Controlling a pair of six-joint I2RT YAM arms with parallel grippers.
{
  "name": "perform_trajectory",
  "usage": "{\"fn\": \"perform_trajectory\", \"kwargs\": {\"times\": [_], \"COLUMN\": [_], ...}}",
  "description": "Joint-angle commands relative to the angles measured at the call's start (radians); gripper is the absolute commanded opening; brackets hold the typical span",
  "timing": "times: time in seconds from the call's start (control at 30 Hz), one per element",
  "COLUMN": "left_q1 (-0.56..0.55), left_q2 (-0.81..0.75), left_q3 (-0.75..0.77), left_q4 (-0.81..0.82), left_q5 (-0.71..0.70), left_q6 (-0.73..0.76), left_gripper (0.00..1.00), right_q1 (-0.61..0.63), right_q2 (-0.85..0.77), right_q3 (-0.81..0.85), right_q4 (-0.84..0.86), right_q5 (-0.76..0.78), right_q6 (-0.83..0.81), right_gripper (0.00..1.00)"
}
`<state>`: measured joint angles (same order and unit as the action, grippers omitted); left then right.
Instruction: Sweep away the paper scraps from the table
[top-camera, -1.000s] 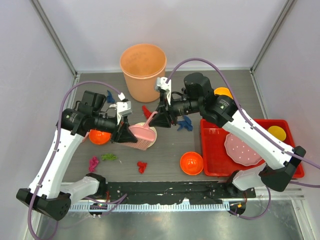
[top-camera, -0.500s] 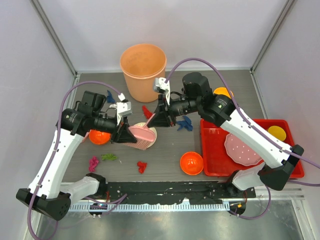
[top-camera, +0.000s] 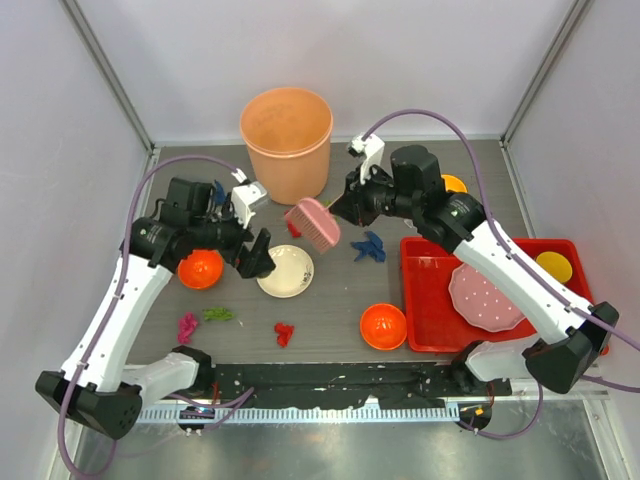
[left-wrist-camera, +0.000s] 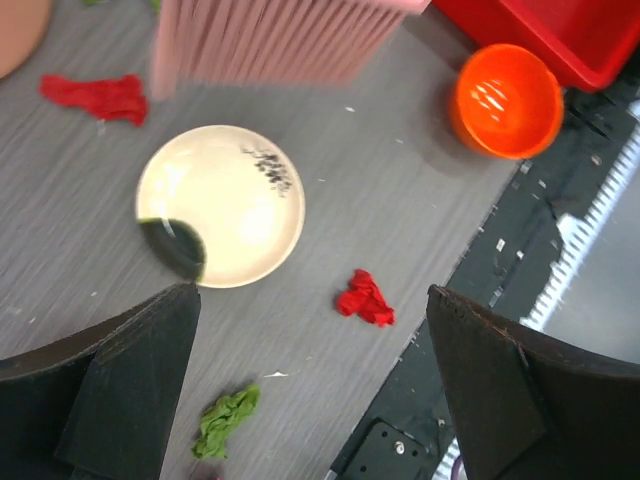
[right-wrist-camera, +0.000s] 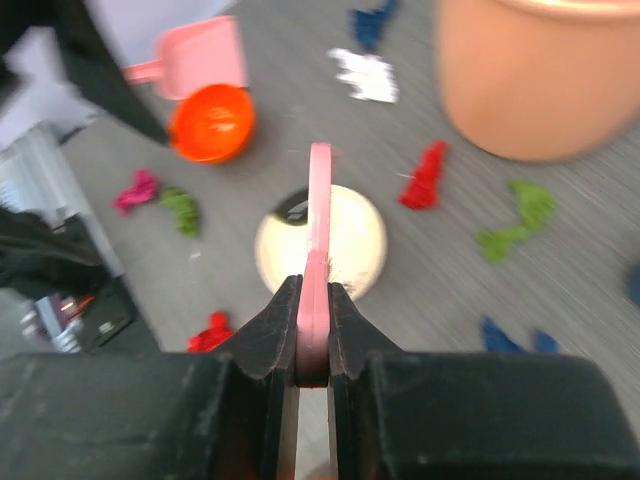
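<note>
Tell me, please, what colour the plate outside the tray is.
The plate is cream with a dark mark; clearest in left wrist view.

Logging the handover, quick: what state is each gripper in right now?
Left gripper: open, holding nothing.
Right gripper: shut on the handle of the pink brush.

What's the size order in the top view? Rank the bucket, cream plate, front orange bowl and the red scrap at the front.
1. bucket, though its height puts it nearer the camera
2. cream plate
3. front orange bowl, only slightly smaller
4. red scrap
</note>
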<state>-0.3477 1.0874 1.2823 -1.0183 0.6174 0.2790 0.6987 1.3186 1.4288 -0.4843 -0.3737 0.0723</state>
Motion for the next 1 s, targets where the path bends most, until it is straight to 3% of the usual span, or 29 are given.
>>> {"fn": "perform_trajectory", "kwargs": {"times": [0.0, 0.1, 0.17, 0.3, 0.47, 0.67, 0.97], "left_q1": [-0.002, -0.001, 0.004, 0.036, 0.113, 0.130, 0.130], "left_q2": [0.041, 0.132, 0.178, 0.336, 0.482, 0.611, 0.727], "left_q3": [0.026, 0.012, -0.047, -0.159, -0.172, -0.192, -0.196], "left_q4": [0.135, 0.155, 0.199, 0.335, 0.515, 0.570, 0.567], "left_q5": [-0.267, -0.378, -0.398, -0.383, -0.328, -0.223, -0.237], "left_q6": [-0.153, -0.218, -0.257, -0.357, -0.383, -0.382, -0.391], "left_gripper": [1.00, 0.98, 0.91, 0.86, 0.74, 0.70, 0.57], "right_q1": [-0.050, -0.096, -0.120, -0.126, -0.130, -0.133, -0.134], "right_q2": [-0.050, -0.056, -0.061, -0.070, -0.084, -0.093, -0.108], "right_q3": [-0.037, -0.068, -0.094, -0.126, -0.136, -0.131, -0.126], "right_q4": [0.059, 0.038, 0.035, 0.036, 0.024, 0.001, -0.002], "right_q5": [0.287, 0.363, 0.348, 0.335, 0.340, 0.366, 0.329], "right_q6": [0.064, 0.041, 0.032, 0.000, -0.040, -0.068, -0.106], "right_gripper": [0.01, 0.01, 0.01, 0.01, 0.01, 0.01, 0.01]}}
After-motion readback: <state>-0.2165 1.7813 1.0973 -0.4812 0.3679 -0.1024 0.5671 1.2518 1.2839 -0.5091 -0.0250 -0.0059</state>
